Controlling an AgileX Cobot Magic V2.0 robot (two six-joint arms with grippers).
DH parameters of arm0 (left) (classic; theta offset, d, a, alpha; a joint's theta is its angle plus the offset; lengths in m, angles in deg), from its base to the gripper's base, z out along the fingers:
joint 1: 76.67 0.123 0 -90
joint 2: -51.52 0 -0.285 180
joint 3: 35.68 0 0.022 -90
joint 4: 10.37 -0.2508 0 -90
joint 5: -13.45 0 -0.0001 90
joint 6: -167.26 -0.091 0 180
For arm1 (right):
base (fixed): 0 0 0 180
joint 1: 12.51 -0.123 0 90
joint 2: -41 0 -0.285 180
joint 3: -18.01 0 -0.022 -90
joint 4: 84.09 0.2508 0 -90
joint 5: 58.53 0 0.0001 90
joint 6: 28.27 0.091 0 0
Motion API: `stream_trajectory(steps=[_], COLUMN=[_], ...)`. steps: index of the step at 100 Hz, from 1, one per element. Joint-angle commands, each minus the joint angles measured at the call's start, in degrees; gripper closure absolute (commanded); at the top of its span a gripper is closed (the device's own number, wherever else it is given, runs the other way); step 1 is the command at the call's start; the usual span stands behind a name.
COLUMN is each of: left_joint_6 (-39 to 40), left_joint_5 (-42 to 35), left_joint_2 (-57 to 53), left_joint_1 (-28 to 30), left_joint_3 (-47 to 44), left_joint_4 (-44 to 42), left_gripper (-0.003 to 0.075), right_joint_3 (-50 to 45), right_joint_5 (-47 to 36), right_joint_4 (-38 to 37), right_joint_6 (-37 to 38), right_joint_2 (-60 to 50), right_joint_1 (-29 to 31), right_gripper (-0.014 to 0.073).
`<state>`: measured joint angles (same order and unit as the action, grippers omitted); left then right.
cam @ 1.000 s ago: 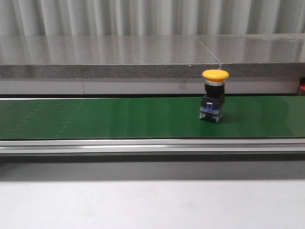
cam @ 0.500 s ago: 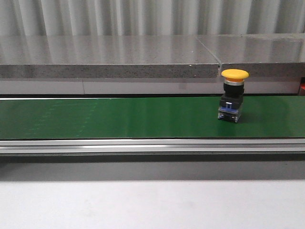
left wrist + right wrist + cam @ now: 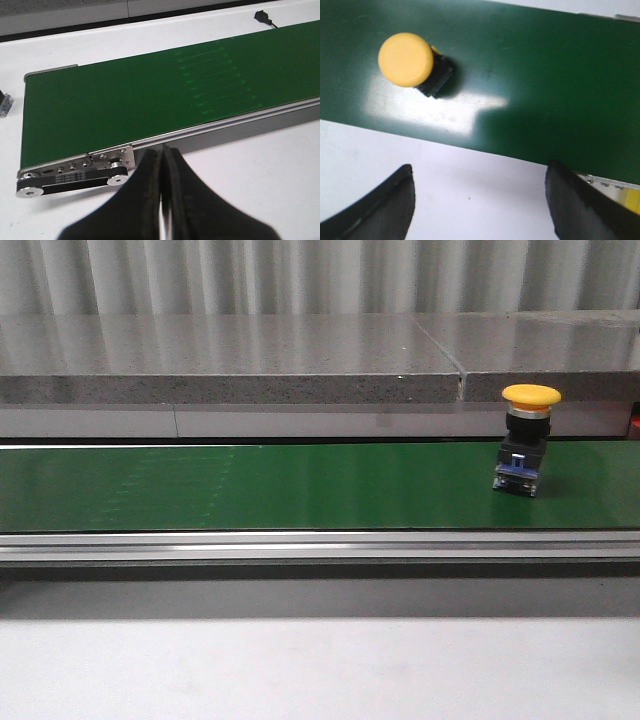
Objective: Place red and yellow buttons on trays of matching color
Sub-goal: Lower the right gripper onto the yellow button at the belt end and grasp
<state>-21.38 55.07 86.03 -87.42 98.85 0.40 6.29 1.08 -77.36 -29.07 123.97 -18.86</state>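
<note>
The yellow button (image 3: 530,438) stands upright on the green conveyor belt (image 3: 250,485), toward the belt's right end in the front view, about midway between the far edge of the belt and the near one. Its domed yellow cap sits on a black body with a small blue and grey base that touches the belt. Nothing grips it. In the right wrist view the same button (image 3: 410,61) is seen from above, its round cap hiding most of the black body, and it stands on the belt (image 3: 545,75) well apart from the fingers.

The right gripper (image 3: 480,200) hangs over the white table surface (image 3: 470,185) just beside the belt's edge, its two dark fingers (image 3: 385,205) spread wide with nothing between them. The left gripper (image 3: 162,165) is clenched: its two dark fingers (image 3: 145,200) meet with only a thin seam between them and hold nothing. It sits over the white table near the left end of the belt (image 3: 150,100), beside the metal end bracket (image 3: 75,172) with its row of bolts.

An aluminium rail (image 3: 320,545) runs along the near side of the belt. Behind the belt lies a grey stone ledge (image 3: 230,365), and behind that a corrugated metal wall (image 3: 300,275). A small black plug (image 3: 263,16) lies on the table on the far side of the belt.
</note>
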Motion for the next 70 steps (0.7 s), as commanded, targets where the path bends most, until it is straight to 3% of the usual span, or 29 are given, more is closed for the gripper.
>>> stream_trajectory(steps=[1,70], left_joint_6=[-0.07,-0.07], left_joint_5=[-3.76,-3.76], left_joint_2=[0.13,0.13], left_joint_1=[-0.38,-0.38], left_joint_3=[1.54,1.54], left_joint_4=[0.69,0.69], left_gripper=[0.074,0.074], right_joint_3=[1.84,5.74], right_joint_5=[-1.34,-10.33], right_joint_4=[-0.12,-0.12], right_joint_6=[-1.75,-4.54], right_joint_2=[0.93,12.43], right_joint_1=[-1.42,-2.8], right_gripper=[0.0048,0.0065])
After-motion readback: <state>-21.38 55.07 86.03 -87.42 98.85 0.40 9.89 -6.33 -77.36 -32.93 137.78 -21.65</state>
